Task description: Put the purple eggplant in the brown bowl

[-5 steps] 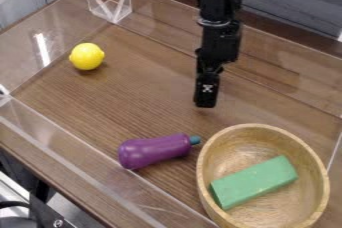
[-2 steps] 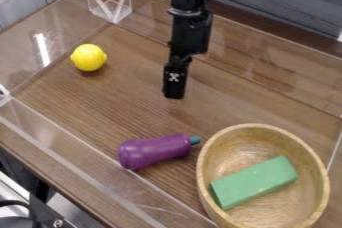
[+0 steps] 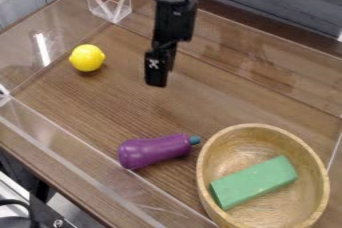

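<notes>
The purple eggplant (image 3: 158, 150) lies on its side on the wooden table near the front, its teal stem tip just short of the rim of the brown bowl (image 3: 225, 143). The bowl stands at the front right and holds a green rectangular block (image 3: 253, 183). My gripper (image 3: 158, 76) hangs from the black arm above the middle of the table, well behind the eggplant and to the right of a yellow ball. Its fingers look close together with nothing between them.
A yellow ball (image 3: 87, 57) sits at the left. A clear plastic stand (image 3: 110, 4) is at the back left. Low clear walls (image 3: 54, 142) run along the table's left and front edges.
The arm and gripper have moved left across the table, from above the bowl's far side towards the yellow ball. The eggplant, bowl and block have not moved.
</notes>
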You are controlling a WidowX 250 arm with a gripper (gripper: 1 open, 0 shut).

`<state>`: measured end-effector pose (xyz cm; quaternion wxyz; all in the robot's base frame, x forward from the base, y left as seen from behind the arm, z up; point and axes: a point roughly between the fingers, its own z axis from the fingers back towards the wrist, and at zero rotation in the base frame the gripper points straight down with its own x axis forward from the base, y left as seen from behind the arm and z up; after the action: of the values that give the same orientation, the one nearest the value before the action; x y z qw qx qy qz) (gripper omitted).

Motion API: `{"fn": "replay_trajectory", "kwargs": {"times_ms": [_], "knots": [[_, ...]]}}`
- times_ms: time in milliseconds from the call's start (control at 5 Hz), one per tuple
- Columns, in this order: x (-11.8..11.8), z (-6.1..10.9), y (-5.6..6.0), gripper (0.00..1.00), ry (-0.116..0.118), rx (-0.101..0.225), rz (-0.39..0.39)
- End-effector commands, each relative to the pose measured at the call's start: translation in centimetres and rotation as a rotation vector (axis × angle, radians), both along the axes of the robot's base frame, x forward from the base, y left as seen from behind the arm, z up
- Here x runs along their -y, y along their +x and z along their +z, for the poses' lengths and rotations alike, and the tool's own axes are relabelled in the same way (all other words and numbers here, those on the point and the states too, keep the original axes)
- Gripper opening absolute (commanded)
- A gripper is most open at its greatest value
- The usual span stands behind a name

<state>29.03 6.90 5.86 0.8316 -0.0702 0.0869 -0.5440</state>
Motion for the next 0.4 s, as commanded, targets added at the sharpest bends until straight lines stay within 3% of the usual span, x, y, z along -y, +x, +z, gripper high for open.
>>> {"fn": "replay_trajectory", "kwargs": {"times_ms": [0,200], "knots": [[-1.37,2.77,0.03,1.00,0.022,0.065,-0.165],[-2.14,3.20,-0.33,1.00,0.022,0.059,-0.321]]}}
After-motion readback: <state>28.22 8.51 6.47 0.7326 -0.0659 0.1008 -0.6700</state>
